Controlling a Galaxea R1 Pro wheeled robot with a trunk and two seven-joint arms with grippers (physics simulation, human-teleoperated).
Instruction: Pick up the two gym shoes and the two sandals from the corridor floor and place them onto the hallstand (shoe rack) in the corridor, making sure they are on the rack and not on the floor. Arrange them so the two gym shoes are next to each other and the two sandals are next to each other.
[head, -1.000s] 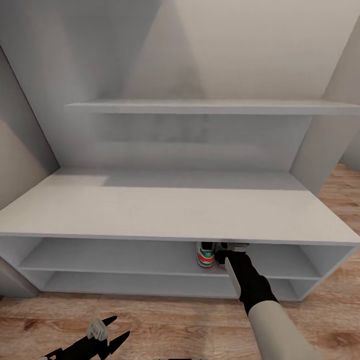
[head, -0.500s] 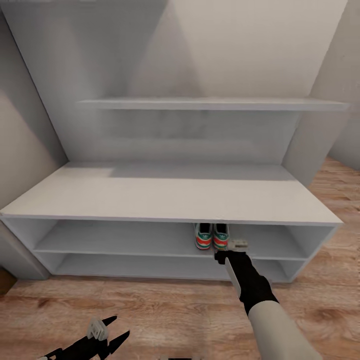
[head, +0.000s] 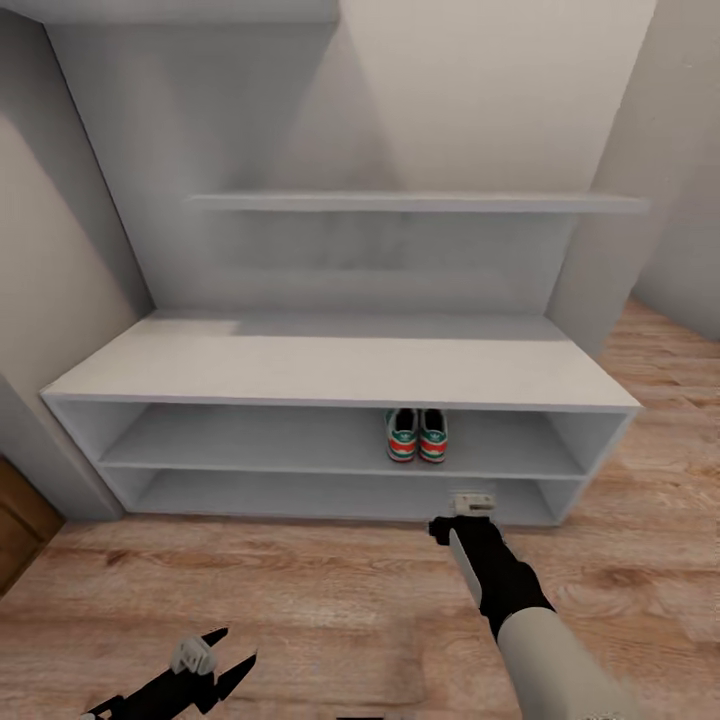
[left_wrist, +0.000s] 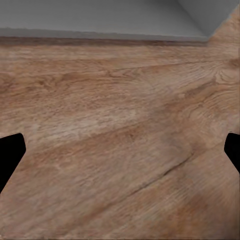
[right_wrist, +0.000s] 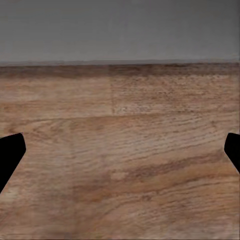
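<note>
Cream-white gym shoes (head: 417, 436), heel patches red-orange, no lettering legible, are stored side by side in upper compartment of hallstand (head: 330, 370). Left gripper (left_wrist: 120, 155) and right gripper (right_wrist: 120, 150) are held spread, empty, over plank floor (head: 330, 600).

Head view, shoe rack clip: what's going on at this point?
The two cream-white sneakers with green stripes and red-orange heel patches sit side by side, heels outward, in the upper open compartment of the pale grey hallstand. The right gripper hangs empty and open in front of the rack above the light brown wood-plank floor. The left gripper is low, open and empty too.
</note>
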